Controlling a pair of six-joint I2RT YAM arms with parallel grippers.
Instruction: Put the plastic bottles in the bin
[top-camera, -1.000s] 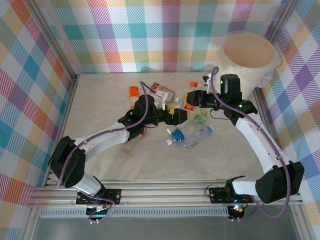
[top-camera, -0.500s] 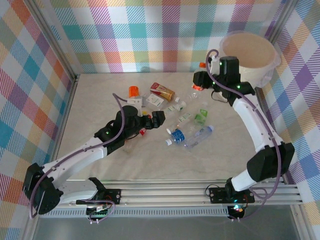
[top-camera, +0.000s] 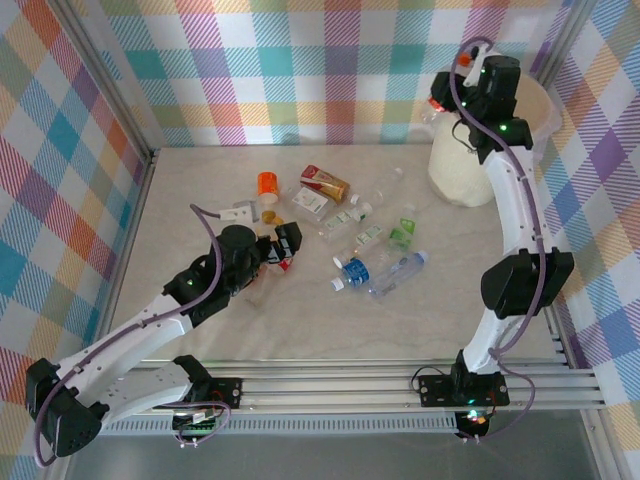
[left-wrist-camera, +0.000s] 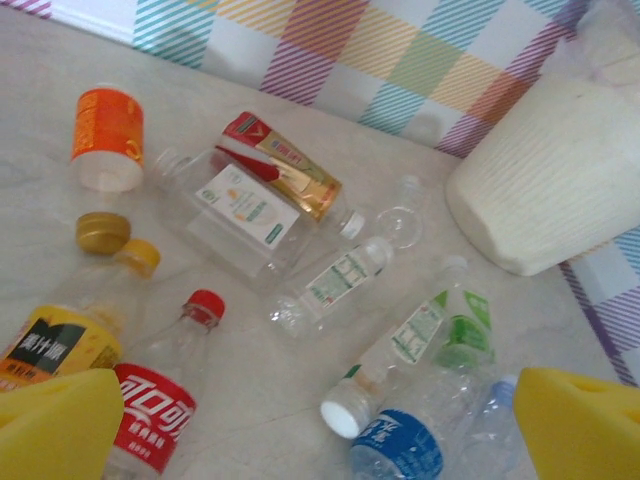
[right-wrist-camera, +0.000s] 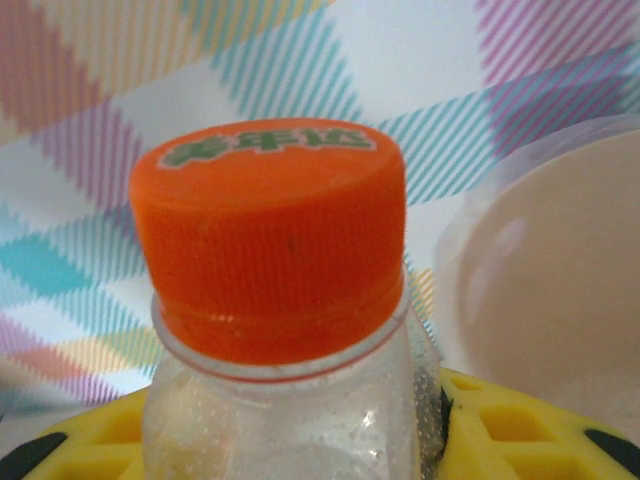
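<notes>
- Plastic bottles lie in a loose bunch on the table (top-camera: 450, 300). In the top view they are to the left of the bin (top-camera: 455, 175) and apart from it.
- One clear bottle with an orange cap (right-wrist-camera: 270, 240) is up in the air, just beside the bin's rim. The tan inside of the bin shows right next to it.
- The right gripper (right-wrist-camera: 300, 440) is closed on this bottle. Its yellow fingers press on both sides below the cap.
- Of the bottles on the table, a tiny clear bottle (left-wrist-camera: 400, 210) is nearest the bin.
- A bottle with a green label (left-wrist-camera: 445, 335) and a bottle with a blue label (left-wrist-camera: 395, 447) lie near the bin too, side by side.
- A thin bottle with a white cap (left-wrist-camera: 335, 285) lies a bit farther from the bin.
- Farther again are a bottle with a red and gold label (left-wrist-camera: 280, 165) and a clear bottle with a white label (left-wrist-camera: 240, 210). These two touch.
- Farthest from the bin are a short bottle with an orange label (left-wrist-camera: 107, 138), a bottle with a yellow label (left-wrist-camera: 60, 345) and a bottle with a red label (left-wrist-camera: 160, 405) and a red cap.
- The left gripper (left-wrist-camera: 320, 430) has its jaws wide apart and holds nothing. It hangs over the bunch, on the side away from the bin.
- A checked wall (top-camera: 300, 60) stands behind the bin.
</notes>
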